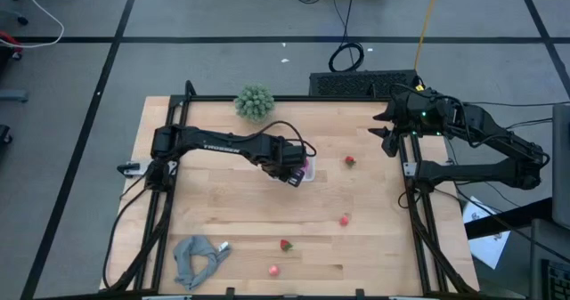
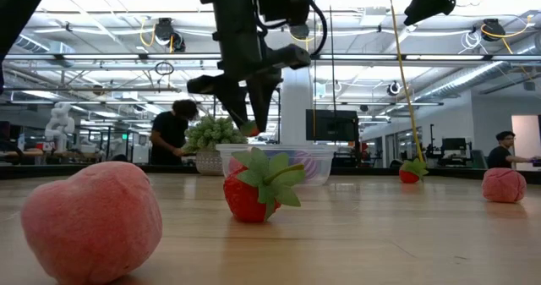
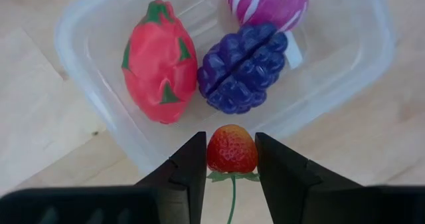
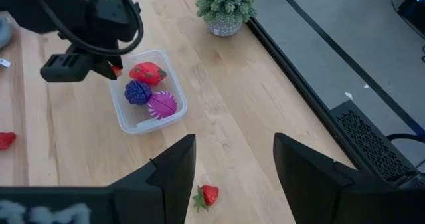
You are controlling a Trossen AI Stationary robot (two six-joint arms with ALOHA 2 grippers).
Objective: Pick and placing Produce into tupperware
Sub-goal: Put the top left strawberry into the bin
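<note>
While a small red strawberry is gripped between the jaws of the left gripper, it is held just above the near rim of the tupperware, which sits near the middle of the table. Inside the container a red dragon fruit, a dark purple berry cluster and a striped magenta piece are already lying, so little free floor is left. A release from here is judged risky: the strawberry is poised over the rim rather than over the open interior, so it could strike the edge and roll out onto the wood, or land on the pieces already inside and bounce off. A light container could also be nudged by the fingers if the arm is lowered further. More produce is scattered on the table nearer the front edge: a strawberry, a pink fruit, another pink piece, and farther back a strawberry. A grey cloth lies at the front left corner, and a green bushy ball stands at the back edge. The right gripper is parked with its jaws open and empty, high above the back right corner. The table is of pale wood planks framed in black; beyond it a large workshop with ceiling lights, screens and a few people is seen in the low view.
</note>
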